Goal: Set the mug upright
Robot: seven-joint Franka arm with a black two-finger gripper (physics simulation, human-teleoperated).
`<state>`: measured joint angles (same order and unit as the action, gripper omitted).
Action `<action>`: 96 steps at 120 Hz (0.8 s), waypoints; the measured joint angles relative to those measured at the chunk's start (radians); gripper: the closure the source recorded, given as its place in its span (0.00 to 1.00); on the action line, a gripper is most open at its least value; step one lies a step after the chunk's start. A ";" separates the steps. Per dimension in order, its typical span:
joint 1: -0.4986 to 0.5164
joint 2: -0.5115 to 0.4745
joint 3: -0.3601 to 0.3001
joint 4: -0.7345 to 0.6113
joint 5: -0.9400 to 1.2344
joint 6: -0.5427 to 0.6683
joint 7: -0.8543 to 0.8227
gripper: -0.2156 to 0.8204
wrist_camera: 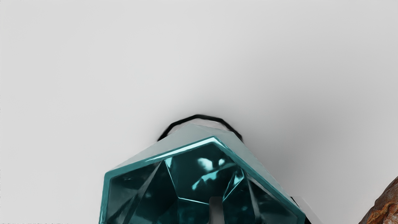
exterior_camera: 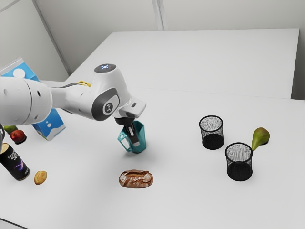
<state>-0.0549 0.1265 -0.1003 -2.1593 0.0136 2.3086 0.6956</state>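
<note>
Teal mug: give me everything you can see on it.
The mug is glossy teal with a glass-like look, faceted inside, with an angular rim, paler outer walls and a dark line at the base. Its handle points toward the exterior view's left. It stands mouth up, possibly leaning a little, near the bread roll. The hand reaches down at it; grip and table contact can't be confirmed.

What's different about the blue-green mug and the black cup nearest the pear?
The mug is blue-green, but the cup is black.
The mug has a handle; the cup has none.
The mug's sides are solid with flat faces, while the cup's are round, see-through mesh.
Both have an open top.
</note>
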 joint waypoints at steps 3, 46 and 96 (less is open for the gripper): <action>0.000 -0.002 -0.001 0.000 0.000 0.000 -0.004 0.63; 0.002 -0.135 -0.026 0.059 -0.001 -0.121 -0.108 0.33; -0.065 -0.134 0.042 0.403 -0.016 -0.469 -0.429 0.23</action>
<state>-0.1199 -0.0074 -0.0582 -1.7564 -0.0026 1.8398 0.2662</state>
